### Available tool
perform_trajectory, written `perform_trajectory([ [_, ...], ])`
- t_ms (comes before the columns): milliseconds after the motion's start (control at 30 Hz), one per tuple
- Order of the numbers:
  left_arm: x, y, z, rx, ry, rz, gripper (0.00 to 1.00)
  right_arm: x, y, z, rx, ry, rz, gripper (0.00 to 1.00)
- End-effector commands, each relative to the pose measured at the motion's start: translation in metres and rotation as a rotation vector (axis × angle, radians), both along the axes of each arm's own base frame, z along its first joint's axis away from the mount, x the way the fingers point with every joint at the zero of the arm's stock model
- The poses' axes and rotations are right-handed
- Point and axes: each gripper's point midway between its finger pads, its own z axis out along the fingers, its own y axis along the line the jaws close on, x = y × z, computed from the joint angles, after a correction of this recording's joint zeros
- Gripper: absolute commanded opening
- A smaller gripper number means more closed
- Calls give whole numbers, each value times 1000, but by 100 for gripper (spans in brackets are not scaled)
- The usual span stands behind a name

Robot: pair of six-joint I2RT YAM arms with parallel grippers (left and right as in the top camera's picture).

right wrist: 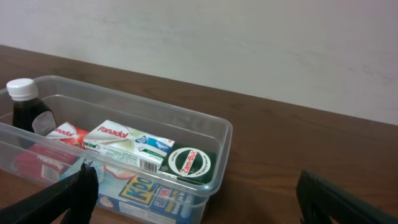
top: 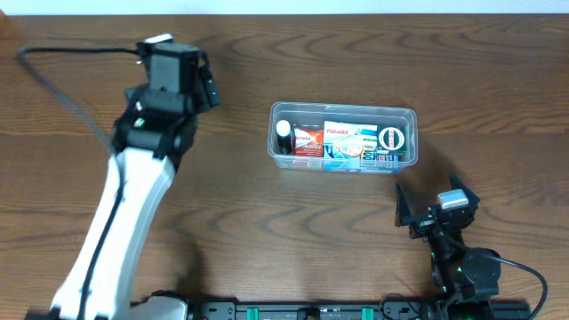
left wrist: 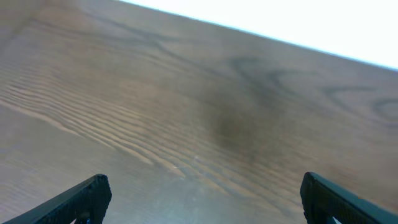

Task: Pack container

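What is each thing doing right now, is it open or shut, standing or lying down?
Container: no lid, packed with things.
Bottle: upright, white cap on.
Panadol box: lying flat, shut.
Zam-Buk box: shut, face up.
Blue carton: lying flat at the bottom.
Left gripper: open, empty.
Right gripper: open, empty.

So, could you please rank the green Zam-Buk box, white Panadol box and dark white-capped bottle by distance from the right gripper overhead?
1. Green Zam-Buk box, right end of the clear plastic container, nearest the right gripper.
2. White Panadol box, middle.
3. Dark white-capped bottle, left end.
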Motion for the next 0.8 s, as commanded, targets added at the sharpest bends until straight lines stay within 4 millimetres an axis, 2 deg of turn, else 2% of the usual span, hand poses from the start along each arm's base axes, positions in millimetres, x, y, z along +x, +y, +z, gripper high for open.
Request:
perform_trajectory([
  [0, -32, 10, 27, 2, -62, 8, 98, 0, -4, -1, -15, -2, -19, 99],
  [100, -67, 16, 28, -10, -101, 8, 98, 0, -4, -1, -15, -2, -19, 99],
  [167, -93, 21, 20, -15, -127, 9, 98, 0, -4, -1, -15, -2, -19, 99],
  [267, -129, 28, -3, -20, -152, 9, 98, 0, -4, -1, -15, -2, -19, 99],
  [433, -172, 39, -43, -38, -210, 25, 98, 0, -4, -1, -15, -2, -19, 99],
  [533, -186, 45, -62, -95, -272, 76, 98, 0, -4, -1, -15, -2, -19, 99],
  [600, -188, 48, -67, -110, -334, 94, 98, 0, -4, -1, -15, -2, -19, 99],
  [767, -173, 53, -58, -153, -595, 116, 98, 0, -4, -1, -15, -2, -19, 99],
])
